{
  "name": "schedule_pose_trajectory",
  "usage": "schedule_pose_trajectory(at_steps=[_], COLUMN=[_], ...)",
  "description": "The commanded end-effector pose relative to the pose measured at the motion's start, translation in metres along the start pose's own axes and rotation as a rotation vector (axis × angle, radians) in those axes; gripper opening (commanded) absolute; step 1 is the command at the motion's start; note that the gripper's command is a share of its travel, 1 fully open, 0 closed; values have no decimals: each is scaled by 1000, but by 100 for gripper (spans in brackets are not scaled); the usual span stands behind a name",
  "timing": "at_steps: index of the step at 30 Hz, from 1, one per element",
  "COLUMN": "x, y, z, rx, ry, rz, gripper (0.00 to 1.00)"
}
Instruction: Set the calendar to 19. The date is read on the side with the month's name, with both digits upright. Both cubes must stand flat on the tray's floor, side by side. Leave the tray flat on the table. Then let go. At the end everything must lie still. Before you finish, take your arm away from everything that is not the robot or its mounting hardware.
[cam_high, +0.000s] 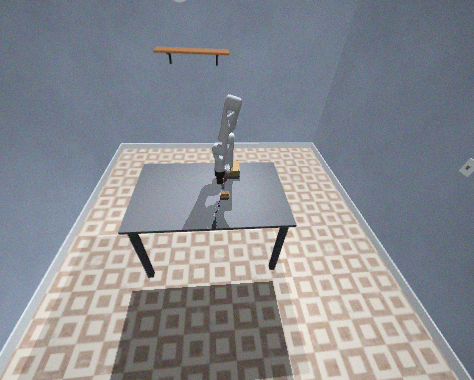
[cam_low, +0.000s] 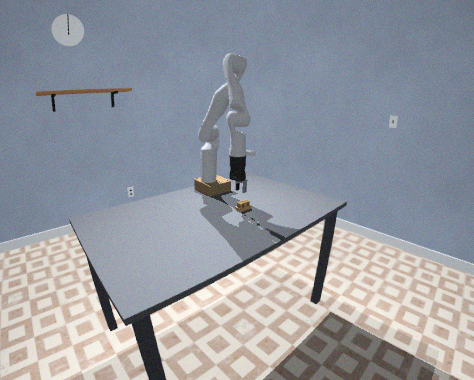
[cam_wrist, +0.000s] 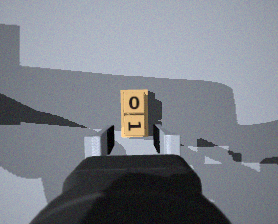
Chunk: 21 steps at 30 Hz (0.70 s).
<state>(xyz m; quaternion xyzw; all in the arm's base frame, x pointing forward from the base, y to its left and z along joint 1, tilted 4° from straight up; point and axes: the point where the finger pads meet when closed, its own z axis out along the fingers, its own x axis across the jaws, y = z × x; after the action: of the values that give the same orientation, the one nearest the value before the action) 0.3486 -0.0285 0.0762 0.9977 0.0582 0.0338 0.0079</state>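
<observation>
Two tan cubes stand side by side on the table in the small wooden calendar (cam_high: 225, 195) (cam_low: 243, 205). In the wrist view, the top of one cube (cam_wrist: 134, 96) shows a dark 0, and the top of the other cube (cam_wrist: 127, 132) shows a 1 lying sideways. The front digits and the month's name are too small or hidden to read. The tray is hard to tell apart from the cubes. My gripper (cam_high: 222, 185) (cam_low: 241, 187) (cam_wrist: 133, 134) points down, open and empty, above the table, just left of the calendar as seen in the top view.
The arm's wooden base block (cam_high: 235, 170) (cam_low: 212, 187) stands behind the calendar at the back of the table (cam_high: 160, 200) (cam_low: 135, 250). The arm's shadow falls across the calendar area. A shelf (cam_high: 191, 51) (cam_low: 84, 92) is on the wall, far from the arm.
</observation>
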Motion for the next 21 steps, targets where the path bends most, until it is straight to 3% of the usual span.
schedule_pose_trajectory(at_steps=[1,21], x=[0,0], y=[0,0], z=[0,2], rx=[0,0], ry=[1,1], rz=[0,0], gripper=[87,87])
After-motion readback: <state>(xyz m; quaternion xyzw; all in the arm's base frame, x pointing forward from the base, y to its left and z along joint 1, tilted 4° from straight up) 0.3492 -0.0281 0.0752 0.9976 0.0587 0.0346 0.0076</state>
